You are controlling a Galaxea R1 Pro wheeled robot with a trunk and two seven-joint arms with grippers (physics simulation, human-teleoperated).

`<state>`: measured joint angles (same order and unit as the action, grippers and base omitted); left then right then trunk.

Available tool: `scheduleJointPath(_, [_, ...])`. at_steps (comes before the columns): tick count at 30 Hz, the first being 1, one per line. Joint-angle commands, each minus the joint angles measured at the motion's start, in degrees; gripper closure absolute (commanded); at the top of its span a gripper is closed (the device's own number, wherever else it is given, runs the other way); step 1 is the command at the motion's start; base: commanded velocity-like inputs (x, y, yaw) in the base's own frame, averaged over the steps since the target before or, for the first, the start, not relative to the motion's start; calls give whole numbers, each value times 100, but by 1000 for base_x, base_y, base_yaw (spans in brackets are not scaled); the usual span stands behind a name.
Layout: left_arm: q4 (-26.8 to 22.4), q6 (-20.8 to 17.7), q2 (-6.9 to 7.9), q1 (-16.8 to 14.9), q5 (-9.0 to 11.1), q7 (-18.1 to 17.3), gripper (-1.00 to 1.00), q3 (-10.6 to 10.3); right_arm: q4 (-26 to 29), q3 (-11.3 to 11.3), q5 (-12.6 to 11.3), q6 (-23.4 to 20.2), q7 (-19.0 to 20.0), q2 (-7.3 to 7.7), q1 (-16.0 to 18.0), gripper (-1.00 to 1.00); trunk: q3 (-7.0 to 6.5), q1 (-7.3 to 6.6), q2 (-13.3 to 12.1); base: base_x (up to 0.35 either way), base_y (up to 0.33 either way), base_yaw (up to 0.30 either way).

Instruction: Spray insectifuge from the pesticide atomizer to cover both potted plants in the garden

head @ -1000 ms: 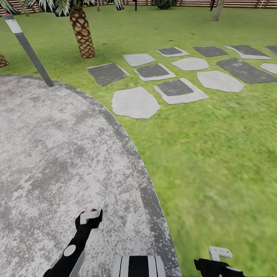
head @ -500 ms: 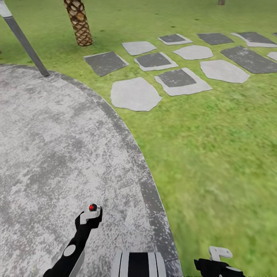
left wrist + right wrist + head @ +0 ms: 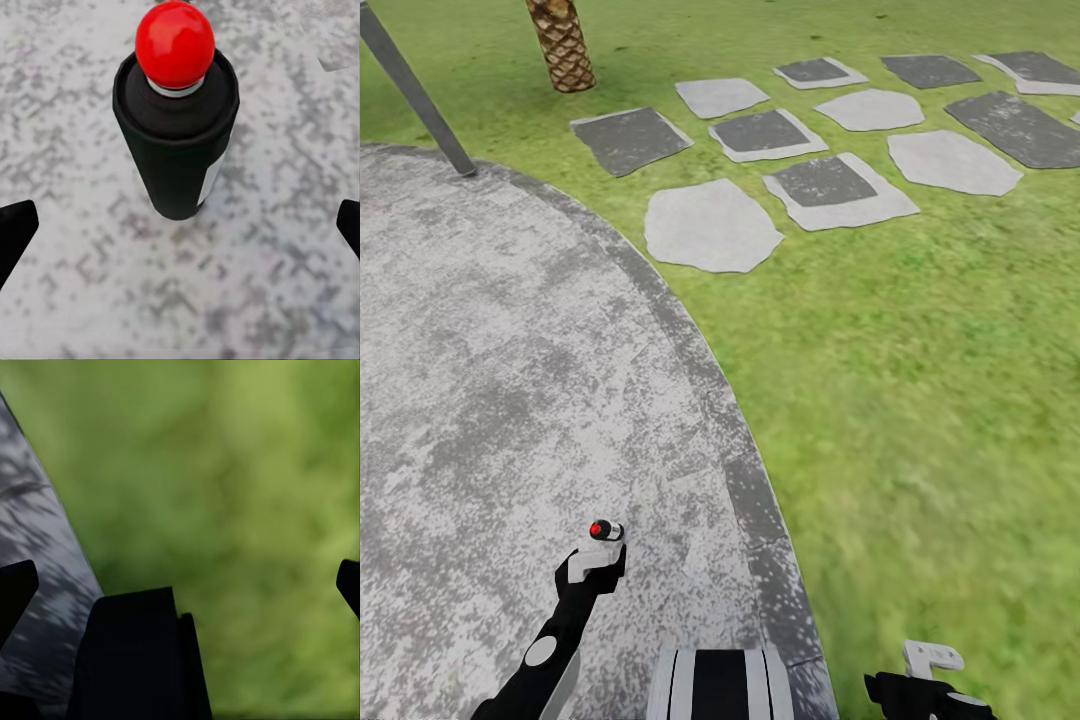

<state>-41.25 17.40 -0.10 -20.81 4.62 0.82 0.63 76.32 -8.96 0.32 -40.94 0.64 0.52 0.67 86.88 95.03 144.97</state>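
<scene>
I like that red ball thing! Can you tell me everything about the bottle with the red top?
The pesticide atomizer is a dark, nearly black cylinder with a round, shiny red top on a thin grey neck and a whitish label strip down one side. It stands upright on the speckled grey stone patio, just ahead of the left gripper. The gripper's fingers are spread wide apart, not touching it.

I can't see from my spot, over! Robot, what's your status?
Left end effector open, lined up on the atomizer. Right end effector open, over the lawn. Atomizer upright on the stone patio, not gripped. Nothing between them.
</scene>
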Motion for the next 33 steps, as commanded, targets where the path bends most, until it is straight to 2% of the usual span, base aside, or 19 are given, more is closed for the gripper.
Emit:
scheduleJointPath(1, [3,26,0,-2,47,-3,-100,-1,6,-1,3,-28,7,0,3,-100,3,-1,1,0,0,0])
scheduleJointPath(9, [3,435,1,-2,47,-3,-100,-1,4,-3,4,-28,7,0,3,-100,3,-1,1,0,0,0])
scheduleJointPath(14, [3,447,1,-2,47,-3,-100,1,0,-1,3,-28,7,0,2,-100,3,-1,1,41,0,0])
scheduleJointPath(21, [3,449,-2,-2,47,-3,-100,-1,4,-1,3,-28,7,0,2,-100,3,-1,1,200,0,0])
scheduleJointPath(33, [3,449,1,-2,47,-3,-100,-8,0,-2,3,-28,7,0,3,-100,3,-1,1,13,0,0])
